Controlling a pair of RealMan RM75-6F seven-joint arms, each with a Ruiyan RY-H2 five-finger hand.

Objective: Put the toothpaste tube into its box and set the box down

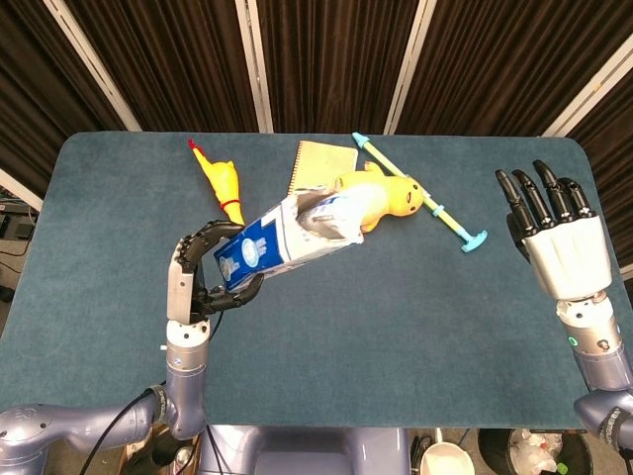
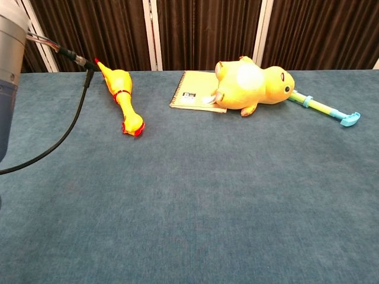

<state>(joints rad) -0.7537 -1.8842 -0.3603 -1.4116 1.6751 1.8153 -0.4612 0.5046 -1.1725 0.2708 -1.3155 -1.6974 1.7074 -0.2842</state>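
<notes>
The left hand (image 1: 198,277) holds the toothpaste box (image 1: 282,242) raised above the blue table (image 1: 396,327), its fingers curled round the blue end of the carton. The box slants up and to the right from the hand, and its open white end faces the camera in the head view, with flaps spread; something pale shows inside the mouth, but whether that is the toothpaste tube cannot be told. The right hand (image 1: 559,237) is lifted at the right side of the table with its back toward the camera, fingers straight and apart, holding nothing. On the far part of the table lies a yellow plush toy (image 2: 251,86), partly resting on a tan spiral notebook (image 2: 192,92). A toy tube with a light blue T-shaped handle lies just to the right of the plush, one end behind it. A yellow rubber chicken (image 2: 121,97) lies to the left of the notebook, well apart from it. In the chest view only the left arm (image 2: 9,71) and its black cable show at the left edge.
</notes>
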